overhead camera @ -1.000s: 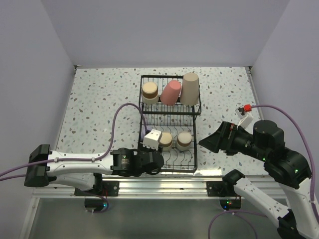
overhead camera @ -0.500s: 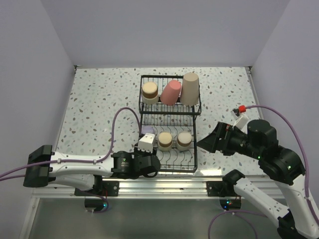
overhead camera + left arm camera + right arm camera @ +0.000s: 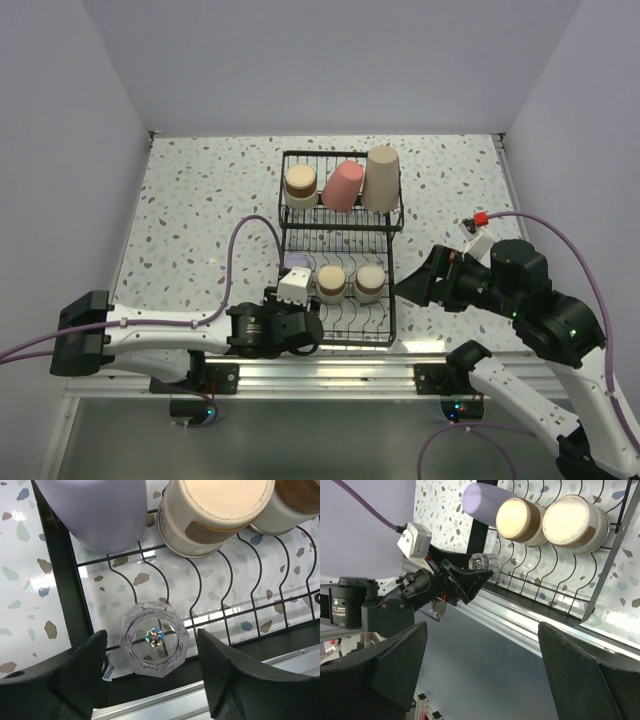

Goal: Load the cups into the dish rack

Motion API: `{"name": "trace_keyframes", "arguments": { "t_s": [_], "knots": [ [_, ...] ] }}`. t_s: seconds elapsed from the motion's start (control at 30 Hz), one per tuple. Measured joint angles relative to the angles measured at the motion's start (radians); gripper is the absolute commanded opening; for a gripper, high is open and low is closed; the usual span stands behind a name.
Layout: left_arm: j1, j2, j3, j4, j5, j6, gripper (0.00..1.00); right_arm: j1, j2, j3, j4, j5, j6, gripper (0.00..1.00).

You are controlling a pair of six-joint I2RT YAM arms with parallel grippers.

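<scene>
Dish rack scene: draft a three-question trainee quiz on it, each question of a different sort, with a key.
1. True or false: the small clear faceted glass sits in the raised basket of the black wire dish rack.
2. What stands in that raised basket? A: pink cup, tall beige cup and short tan-brown cup. B: the pink cup only. C: nothing.
3. Fill in: the left hand is ___, with a gap between each finger and the glass.
Key: 1 false, it sits on the lower tines; 2 A; 3 open.
</scene>
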Motion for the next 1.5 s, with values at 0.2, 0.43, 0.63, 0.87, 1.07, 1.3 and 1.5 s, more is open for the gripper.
{"name": "trace_keyframes", "arguments": {
  "t_s": [0.2, 0.43, 0.63, 0.87, 1.07, 1.3, 1.5],
  "knots": [
    [0.000, 0.008, 0.001, -0.006, 0.000, 0.004, 0.91, 0.000, 0.000, -0.015, 0.004, 0.000, 0.000, 0.95],
    [0.000, -0.003, 0.045, -0.039, -0.003, 0.006, 0.94, 0.000, 0.000, -0.027, 0.013, 0.000, 0.000, 0.95],
    [0.000, -0.090, 0.116, -0.092, -0.034, 0.014, 0.95, 0.000, 0.000, -0.032, 0.019, 0.001, 0.000, 0.95],
    [0.000, -0.183, 0.229, -0.190, -0.106, 0.021, 0.98, 0.000, 0.000, -0.029, 0.016, 0.005, -0.012, 0.95],
    [0.001, -0.198, 0.344, -0.281, -0.174, 0.033, 1.00, 0.000, 0.000, 0.019, 0.000, 0.035, -0.039, 0.97],
    [0.009, -0.196, 0.439, -0.361, -0.233, 0.051, 1.00, 0.000, -0.030, 0.121, -0.032, 0.107, -0.059, 0.98],
    [0.013, -0.213, 0.524, -0.386, -0.279, 0.082, 1.00, 0.000, -0.074, 0.209, -0.051, 0.163, -0.063, 0.98]
  ]
}}
